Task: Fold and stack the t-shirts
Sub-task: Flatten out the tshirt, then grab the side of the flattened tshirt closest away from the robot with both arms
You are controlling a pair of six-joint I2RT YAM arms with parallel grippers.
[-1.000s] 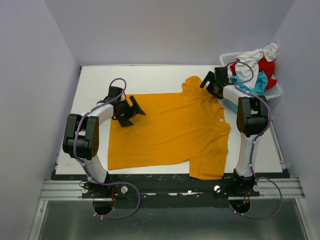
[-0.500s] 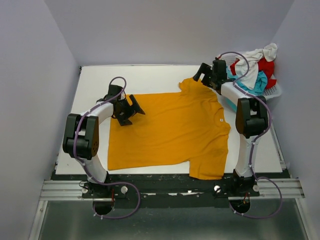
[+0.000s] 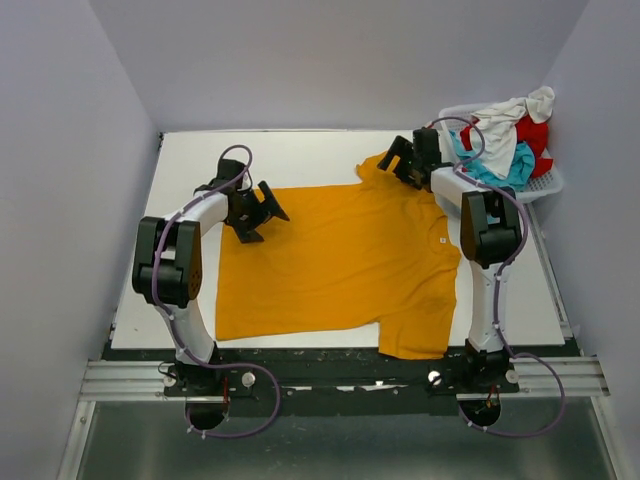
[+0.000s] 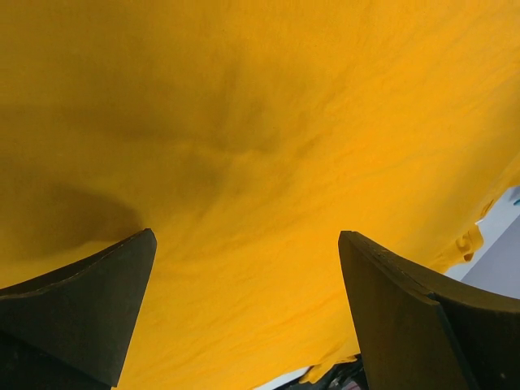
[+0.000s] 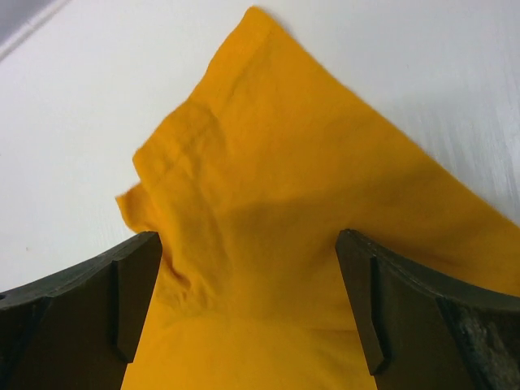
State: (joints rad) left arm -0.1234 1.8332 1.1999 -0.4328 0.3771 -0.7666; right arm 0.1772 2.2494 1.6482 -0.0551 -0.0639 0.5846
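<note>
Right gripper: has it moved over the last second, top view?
Yes. The right gripper shifted left, away from the white basket, and now sits over the far sleeve of the mustard-orange t-shirt, jaws open.

- White tabletop (image 3: 300,155), walled on three sides.
- Mustard-orange t-shirt (image 3: 340,260) spread flat across its middle (one sleeve reaches the near edge).
- White lattice basket (image 3: 548,184) at the far right corner.
</note>
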